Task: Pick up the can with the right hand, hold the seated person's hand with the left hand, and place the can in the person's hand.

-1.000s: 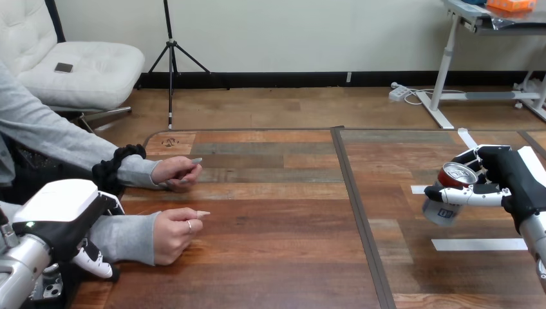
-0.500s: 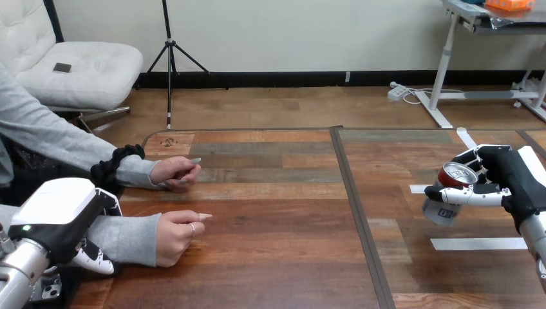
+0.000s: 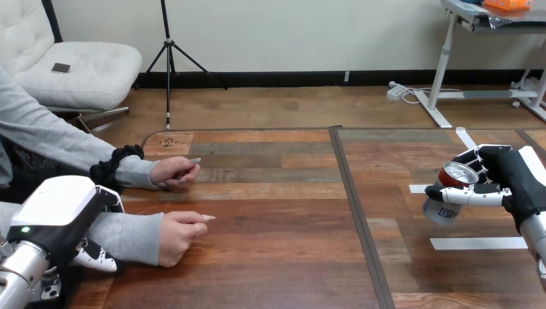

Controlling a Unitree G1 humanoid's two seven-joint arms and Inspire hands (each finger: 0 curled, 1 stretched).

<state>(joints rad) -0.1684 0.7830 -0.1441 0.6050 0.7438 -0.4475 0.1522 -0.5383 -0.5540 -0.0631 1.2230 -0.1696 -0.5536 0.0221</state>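
Silver-sided and cylindrical, your can [image 3: 449, 196] tilts in the right hand [image 3: 510, 175], fingers wrapped around it, over the plank-grained wooden bench [image 3: 277, 257]. Your white-shelled left hand [image 3: 58, 212] sits by the person's grey sleeve [image 3: 129, 237]; you cannot tell its grip.

You have a silver can [image 3: 443, 209] with a red top. Your table [image 3: 277, 257] shows mixed brown planks and white tape strips [image 3: 478, 243].

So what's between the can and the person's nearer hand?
In the head view, just table between can and the person's nearer hand: bare wood, a dark seam, a white tape end.
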